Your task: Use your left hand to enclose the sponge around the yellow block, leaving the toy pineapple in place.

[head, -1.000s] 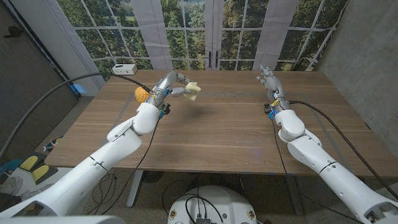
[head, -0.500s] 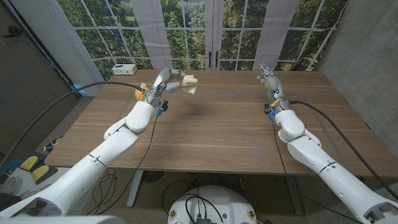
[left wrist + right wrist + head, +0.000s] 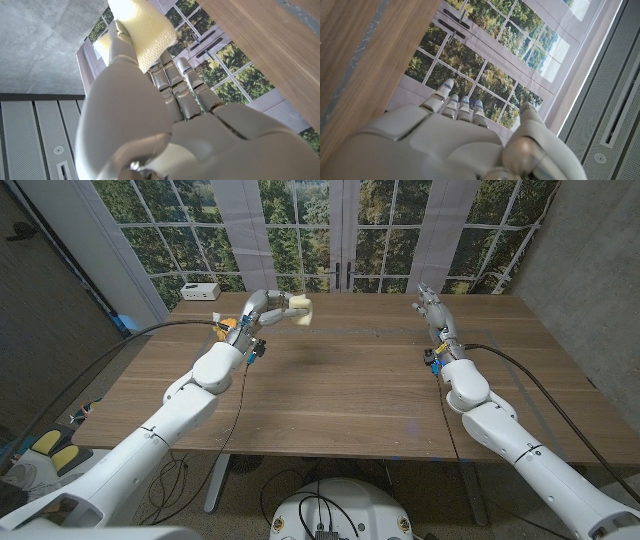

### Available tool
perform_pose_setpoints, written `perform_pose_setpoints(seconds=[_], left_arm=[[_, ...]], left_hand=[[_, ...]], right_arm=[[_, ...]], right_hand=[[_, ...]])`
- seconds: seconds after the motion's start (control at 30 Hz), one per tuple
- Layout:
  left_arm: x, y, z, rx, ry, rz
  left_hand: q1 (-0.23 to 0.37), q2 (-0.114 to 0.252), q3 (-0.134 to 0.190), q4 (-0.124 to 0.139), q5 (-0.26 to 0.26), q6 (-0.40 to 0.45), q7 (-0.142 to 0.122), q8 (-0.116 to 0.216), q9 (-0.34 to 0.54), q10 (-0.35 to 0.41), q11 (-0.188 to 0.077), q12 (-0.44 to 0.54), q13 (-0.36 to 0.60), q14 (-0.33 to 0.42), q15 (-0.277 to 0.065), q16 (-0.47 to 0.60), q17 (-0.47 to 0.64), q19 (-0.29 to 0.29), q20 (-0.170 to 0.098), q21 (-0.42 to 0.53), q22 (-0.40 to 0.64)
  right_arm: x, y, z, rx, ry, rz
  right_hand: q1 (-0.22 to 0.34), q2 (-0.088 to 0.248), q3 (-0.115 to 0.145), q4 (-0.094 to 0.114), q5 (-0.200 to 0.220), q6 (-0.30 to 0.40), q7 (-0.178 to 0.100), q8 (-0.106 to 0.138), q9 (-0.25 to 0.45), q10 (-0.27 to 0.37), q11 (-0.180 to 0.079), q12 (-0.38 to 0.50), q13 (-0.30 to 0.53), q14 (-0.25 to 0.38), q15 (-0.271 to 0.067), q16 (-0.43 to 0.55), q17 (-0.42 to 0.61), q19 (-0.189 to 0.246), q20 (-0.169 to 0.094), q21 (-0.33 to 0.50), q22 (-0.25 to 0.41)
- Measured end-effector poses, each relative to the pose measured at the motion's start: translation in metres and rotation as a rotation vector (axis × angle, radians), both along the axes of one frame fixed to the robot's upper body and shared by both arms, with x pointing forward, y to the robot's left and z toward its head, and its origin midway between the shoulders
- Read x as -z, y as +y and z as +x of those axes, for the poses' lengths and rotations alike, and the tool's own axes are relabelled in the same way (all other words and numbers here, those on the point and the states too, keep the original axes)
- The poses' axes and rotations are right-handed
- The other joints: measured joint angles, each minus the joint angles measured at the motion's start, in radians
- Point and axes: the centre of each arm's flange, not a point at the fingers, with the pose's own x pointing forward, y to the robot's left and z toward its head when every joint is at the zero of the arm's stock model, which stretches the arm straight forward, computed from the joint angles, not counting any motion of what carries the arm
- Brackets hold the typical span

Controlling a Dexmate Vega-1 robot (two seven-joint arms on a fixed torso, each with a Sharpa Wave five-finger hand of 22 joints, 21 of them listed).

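White left hand (image 3: 262,308) grips the pale yellow foam sponge (image 3: 297,310), lifted above the brown wooden table (image 3: 340,380) near its back edge, left of the middle. Left wrist view confirms it: the sponge (image 3: 142,27) is pinched at the fingertips (image 3: 120,37), and it looks folded or squeezed. Can't tell whether a yellow block is inside the fold; none is visible in any picture.

Just beside the left wrist, mostly hidden behind the arm, a bit of yellow-orange shows, likely the toy pineapple (image 3: 226,328); too occluded to be sure, and it appears to sit on the table.

White right hand (image 3: 430,306) stands at the far right of the table, fingers extended and holding nothing, well apart from the action.

Judgement: carry/position step, sponge in hand, wrap not confirmed. Next move calls for locating the block, bringing the sponge down around it and closing the fold, while keeping the forearm clear of the pineapple.
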Motion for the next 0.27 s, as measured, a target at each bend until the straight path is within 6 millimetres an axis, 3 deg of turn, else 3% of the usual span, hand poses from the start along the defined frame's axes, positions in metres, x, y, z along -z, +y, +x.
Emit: perform_pose_setpoints(seconds=[0.27], left_arm=[[0.005, 0.005, 0.006, 0.063, 0.037, -0.064]], left_hand=[[0.000, 0.000, 0.010, -0.009, -0.003, 0.000, 0.000, 0.000, 0.000, 0.000, 0.000, 0.000, 0.000, 0.000, 0.000, 0.000, 0.000, 0.000, 0.000, 0.004, 0.000]], right_arm=[[0.009, 0.000, -0.014, 0.021, 0.002, 0.006]], right_hand=[[0.000, 0.000, 0.000, 0.000, 0.000, 0.003, 0.003, 0.000, 0.000, 0.004, 0.004, 0.000, 0.000, 0.000, 0.000, 0.000, 0.000, 0.003, 0.003, 0.000, 0.000]])
